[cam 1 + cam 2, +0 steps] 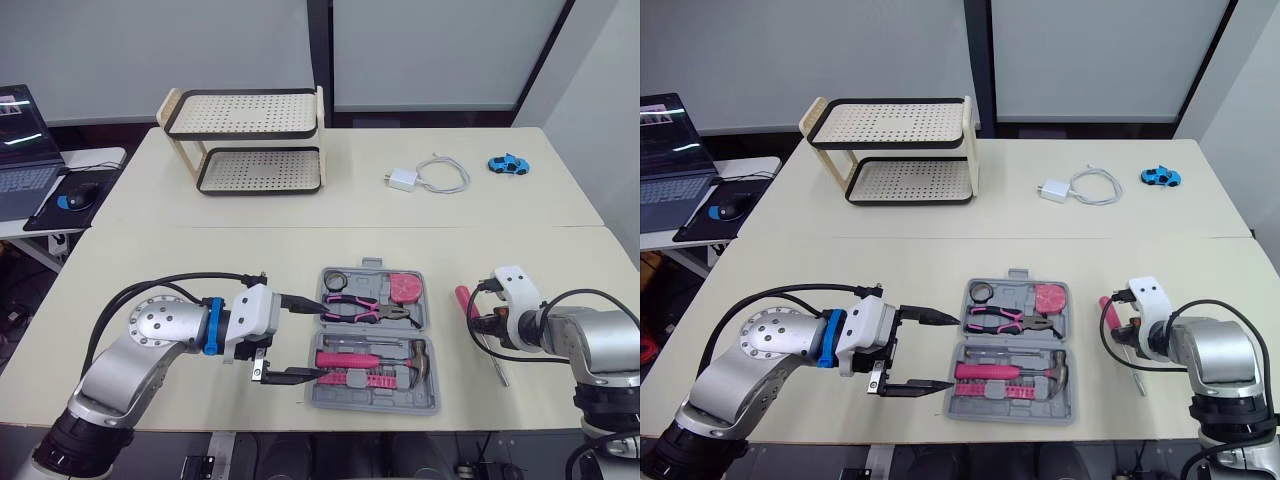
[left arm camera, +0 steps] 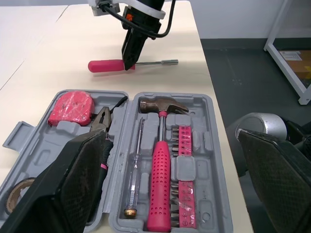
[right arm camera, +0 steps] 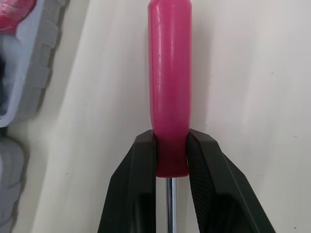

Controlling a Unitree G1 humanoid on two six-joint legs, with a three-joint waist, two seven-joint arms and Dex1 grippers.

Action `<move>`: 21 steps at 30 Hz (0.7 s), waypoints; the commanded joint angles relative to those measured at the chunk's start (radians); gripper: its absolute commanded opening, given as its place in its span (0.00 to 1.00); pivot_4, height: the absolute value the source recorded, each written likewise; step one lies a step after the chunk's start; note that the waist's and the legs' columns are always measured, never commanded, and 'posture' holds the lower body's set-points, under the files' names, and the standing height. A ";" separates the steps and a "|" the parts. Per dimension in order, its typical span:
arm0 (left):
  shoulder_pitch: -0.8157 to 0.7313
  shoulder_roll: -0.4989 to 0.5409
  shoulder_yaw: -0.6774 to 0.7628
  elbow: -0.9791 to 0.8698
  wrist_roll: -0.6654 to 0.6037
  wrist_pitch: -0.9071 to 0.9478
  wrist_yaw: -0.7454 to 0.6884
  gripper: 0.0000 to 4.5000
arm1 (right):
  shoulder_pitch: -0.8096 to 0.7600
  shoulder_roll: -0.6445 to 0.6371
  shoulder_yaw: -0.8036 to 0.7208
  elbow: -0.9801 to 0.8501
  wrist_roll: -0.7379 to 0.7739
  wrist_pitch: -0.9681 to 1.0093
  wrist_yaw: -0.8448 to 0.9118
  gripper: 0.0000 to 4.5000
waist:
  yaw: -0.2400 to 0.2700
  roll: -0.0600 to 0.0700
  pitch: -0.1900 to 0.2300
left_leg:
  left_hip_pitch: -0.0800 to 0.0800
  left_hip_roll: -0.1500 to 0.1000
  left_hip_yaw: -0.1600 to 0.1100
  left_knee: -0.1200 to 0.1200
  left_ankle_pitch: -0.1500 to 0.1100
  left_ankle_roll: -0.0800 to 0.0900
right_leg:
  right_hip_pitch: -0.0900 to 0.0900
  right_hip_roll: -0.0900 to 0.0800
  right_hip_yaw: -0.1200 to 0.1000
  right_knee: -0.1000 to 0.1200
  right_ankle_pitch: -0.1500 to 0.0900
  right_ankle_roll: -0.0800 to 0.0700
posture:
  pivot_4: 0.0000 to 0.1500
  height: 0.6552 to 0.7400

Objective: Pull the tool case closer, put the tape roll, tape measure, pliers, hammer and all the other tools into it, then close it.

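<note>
The screwdriver [image 3: 170, 73] is clamped at its pink handle by the closed right gripper [image 3: 171, 140] on the table [image 1: 250, 240], just right of the open case [image 1: 428, 402], shaft toward the robot. The left gripper [image 1: 948, 352] is spread wide at the case's left edge.

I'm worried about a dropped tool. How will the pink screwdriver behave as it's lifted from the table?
The screwdriver looks stiff, with a metal shaft, so it should not flop. Its handle is round and glossy, so it may twist or slip in the right end effector, which pinches only the handle's shaft end. Released, it would likely roll.
</note>
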 commanded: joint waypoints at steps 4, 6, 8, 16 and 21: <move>-0.030 -0.009 -0.012 -0.009 0.008 -0.003 0.006 1.00 | 0.021 0.032 -0.022 -0.034 0.036 -0.029 -0.050 0.43 | -0.002 0.000 0.000 | 0.000 0.000 0.000 0.000 0.000 0.000 | 0.000 0.000 0.000 0.000 0.000 0.000 | 1.00 1.00; -0.029 -0.010 -0.010 -0.009 0.009 -0.003 0.008 1.00 | 0.023 0.035 -0.048 -0.063 0.060 -0.007 -0.047 0.57 | -0.002 0.000 0.000 | 0.000 0.000 0.000 0.000 0.000 0.000 | 0.000 0.000 0.000 0.000 0.000 0.000 | 1.00 1.00; -0.026 -0.010 -0.003 -0.007 0.006 -0.003 0.010 1.00 | 0.034 0.018 -0.074 -0.100 0.085 0.009 -0.038 0.74 | -0.002 0.000 0.000 | 0.000 0.000 0.000 0.000 0.000 0.000 | 0.000 0.000 0.000 0.000 0.000 0.000 | 1.00 1.00; 0.015 -0.001 0.048 0.006 -0.016 -0.017 0.004 1.00 | 0.244 -0.159 -0.130 -0.266 0.163 -0.275 0.096 0.99 | 0.001 0.000 0.000 | 0.000 0.000 0.000 0.000 0.000 0.000 | 0.001 0.000 0.000 0.000 0.000 0.000 | 1.00 1.00; 0.035 -0.002 0.051 0.006 -0.005 -0.030 0.007 1.00 | 0.376 -0.124 -0.160 -0.261 0.143 -0.481 0.062 0.99 | 0.000 0.000 0.000 | 0.001 0.001 0.001 0.000 0.000 0.000 | 0.001 0.001 0.000 0.000 0.000 0.000 | 1.00 1.00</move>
